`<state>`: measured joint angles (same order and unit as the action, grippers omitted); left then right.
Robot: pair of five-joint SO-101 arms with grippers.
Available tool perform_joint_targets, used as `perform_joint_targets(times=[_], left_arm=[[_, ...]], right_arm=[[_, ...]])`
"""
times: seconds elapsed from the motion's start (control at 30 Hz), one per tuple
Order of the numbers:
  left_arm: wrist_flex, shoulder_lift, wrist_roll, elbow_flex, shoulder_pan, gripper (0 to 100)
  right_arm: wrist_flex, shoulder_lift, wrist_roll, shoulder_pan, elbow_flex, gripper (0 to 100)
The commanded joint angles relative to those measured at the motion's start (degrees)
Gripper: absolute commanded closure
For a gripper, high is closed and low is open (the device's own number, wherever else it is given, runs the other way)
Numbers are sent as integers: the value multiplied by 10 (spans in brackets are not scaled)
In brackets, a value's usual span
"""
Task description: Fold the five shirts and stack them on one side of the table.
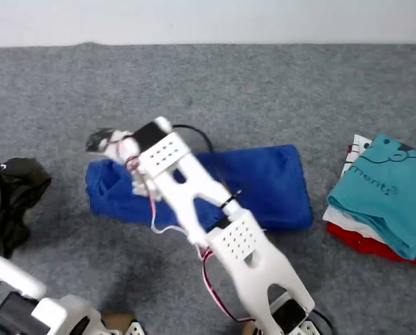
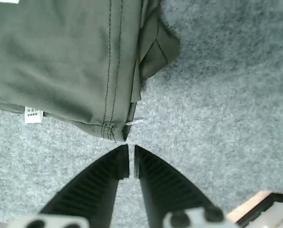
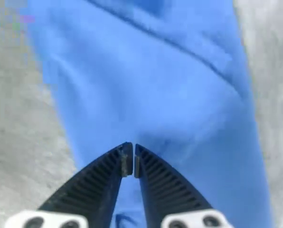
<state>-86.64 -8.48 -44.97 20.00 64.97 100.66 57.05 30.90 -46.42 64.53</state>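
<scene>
A blue shirt point(image 1: 264, 185) lies flat across the middle of the grey table point(image 1: 215, 84), bunched at its left end. My right gripper point(image 1: 96, 142) hangs over that end. In the right wrist view it point(image 3: 132, 159) is shut above the blue cloth point(image 3: 155, 85); I cannot tell whether any cloth is pinched. A crumpled dark olive shirt point(image 1: 12, 195) lies at the left edge. My left gripper point(image 2: 131, 159) is shut with nothing in it, just short of the olive shirt's hem point(image 2: 75, 71). Folded shirts are stacked at the right, a teal one point(image 1: 382, 188) on top.
Under the teal shirt lie a white one point(image 1: 342, 213) and a red one point(image 1: 368, 246). The right arm point(image 1: 222, 223) crosses the blue shirt's near edge. The left arm's base point(image 1: 26, 307) sits at the near left corner. A pale wall borders the far side.
</scene>
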Motion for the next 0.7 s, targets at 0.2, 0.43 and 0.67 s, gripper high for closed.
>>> perform_joint_targets(times=[0.2,0.43,0.67], left_arm=[[9,-18,3,-5,-5,968],[9,-18,2,-5,-3,968],[9,-19,2,-7,-6,968]], right_arm=[[-36,39,4,-30,52,976],[0,58,4,-59,71,977],[23,5,4,-15,136,977]])
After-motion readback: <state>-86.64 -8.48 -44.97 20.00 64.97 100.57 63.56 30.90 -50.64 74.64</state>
